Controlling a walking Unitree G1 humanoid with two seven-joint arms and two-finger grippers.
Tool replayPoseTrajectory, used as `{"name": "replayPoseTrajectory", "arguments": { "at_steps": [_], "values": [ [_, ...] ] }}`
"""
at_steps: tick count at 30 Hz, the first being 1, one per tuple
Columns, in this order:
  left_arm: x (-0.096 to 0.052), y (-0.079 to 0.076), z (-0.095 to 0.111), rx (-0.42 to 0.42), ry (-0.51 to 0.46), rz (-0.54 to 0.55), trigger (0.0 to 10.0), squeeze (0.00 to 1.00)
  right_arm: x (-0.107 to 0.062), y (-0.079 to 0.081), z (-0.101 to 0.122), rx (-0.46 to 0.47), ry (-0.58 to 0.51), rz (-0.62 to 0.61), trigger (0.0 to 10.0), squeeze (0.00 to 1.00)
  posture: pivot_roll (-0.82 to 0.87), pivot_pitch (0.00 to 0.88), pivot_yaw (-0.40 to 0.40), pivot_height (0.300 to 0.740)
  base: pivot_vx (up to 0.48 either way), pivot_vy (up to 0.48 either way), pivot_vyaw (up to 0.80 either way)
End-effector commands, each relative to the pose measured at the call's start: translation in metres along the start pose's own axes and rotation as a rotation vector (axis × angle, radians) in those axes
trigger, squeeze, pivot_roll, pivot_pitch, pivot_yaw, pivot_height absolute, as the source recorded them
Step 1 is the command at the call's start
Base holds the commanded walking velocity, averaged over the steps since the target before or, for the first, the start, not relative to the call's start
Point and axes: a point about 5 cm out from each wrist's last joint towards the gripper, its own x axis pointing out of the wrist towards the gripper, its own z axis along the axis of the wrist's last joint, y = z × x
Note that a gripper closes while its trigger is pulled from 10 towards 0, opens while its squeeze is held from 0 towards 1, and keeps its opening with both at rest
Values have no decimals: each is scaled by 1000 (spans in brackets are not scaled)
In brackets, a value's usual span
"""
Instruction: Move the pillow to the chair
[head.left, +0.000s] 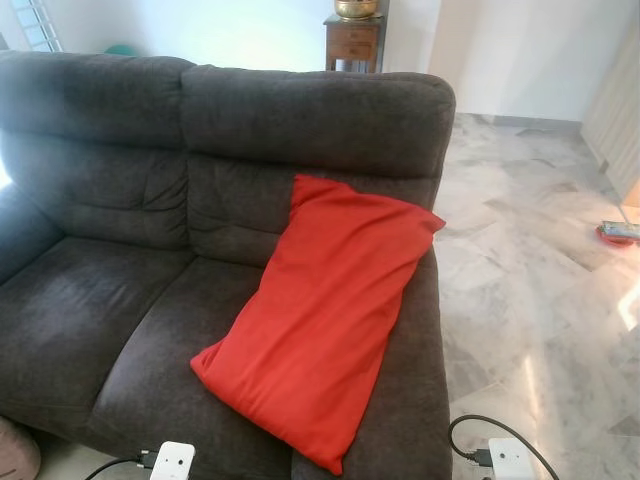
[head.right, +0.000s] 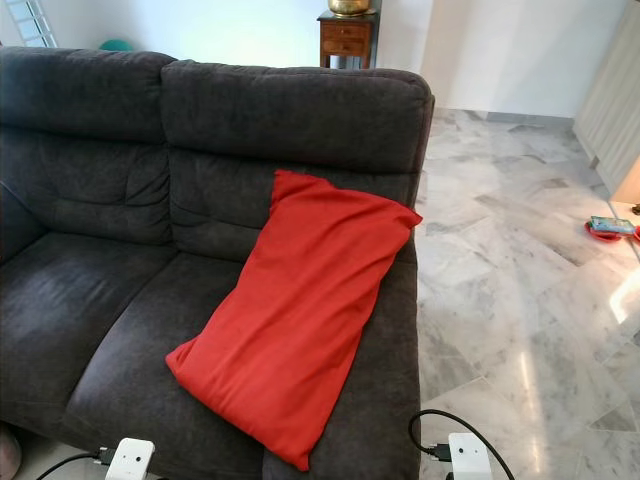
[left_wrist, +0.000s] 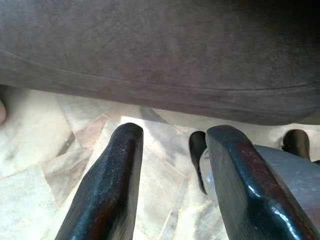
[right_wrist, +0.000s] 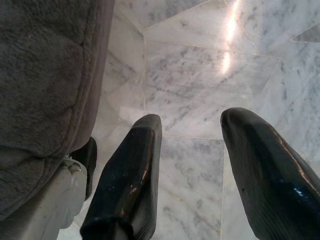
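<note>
Sofa (head.left: 120, 300): dark grey, two seats, high padded back, standing on a pale marble floor (head.left: 530, 300); taken here as the landmark for all placements. Pillow (head.left: 320, 320): red, long and rectangular, lying slantwise on the sofa's right-hand seat, its upper end leaning against the sofa's back cushion and right armrest, its lower corner reaching the front edge of the seat. Side table (head.left: 353, 40): small, wooden, standing behind the sofa's back near its right end, bearing a brass-coloured bowl (head.left: 356, 8). Flat red item (head.left: 620, 233): on the floor well to the right of the sofa, with something laid on top; what it is cannot be told. White units, two: one (head.left: 172, 462) below the sofa's front edge with a black cable attached, one (head.left: 508, 460) off the sofa's right front corner with a looping black cable (head.left: 480, 425). Left gripper (left_wrist: 172, 150): low before the sofa's front edge, above the floor, its two black fingers (left_wrist: 112, 190) parted with nothing between them. Right gripper (right_wrist: 192, 130): beside the sofa's right flank, over the marble floor, its two black fingers (right_wrist: 132, 175) likewise spread apart and holding nothing. Neither gripper touches the pillow.
</note>
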Motion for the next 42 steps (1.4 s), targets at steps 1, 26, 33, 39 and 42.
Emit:
{"name": "replayPoseTrajectory", "arguments": {
  "at_steps": [1,26,33,39,42],
  "values": [
    [0,-1,-1,13,7,0,10000,0,0,1,3,5,-5,4,10000,0,56,0,3,740,0,0,0],
    [-2,2,-4,20,-4,-6,10000,0,1,3,5,1,-12,17,10000,0,52,0,0,740,-45,0,0],
    [-2,-1,-4,23,-2,-10,10000,0,1,3,5,0,-14,20,10000,0,49,0,-1,740,-303,0,0],
    [-1,-3,-2,26,-9,-12,10000,0,1,4,5,-2,-15,24,10000,0,49,0,-2,740,-299,0,0],
    [0,-3,0,28,-14,-11,10000,0,1,5,5,-3,-14,24,10000,0,50,0,-2,740,-280,0,0]
  ]
}}
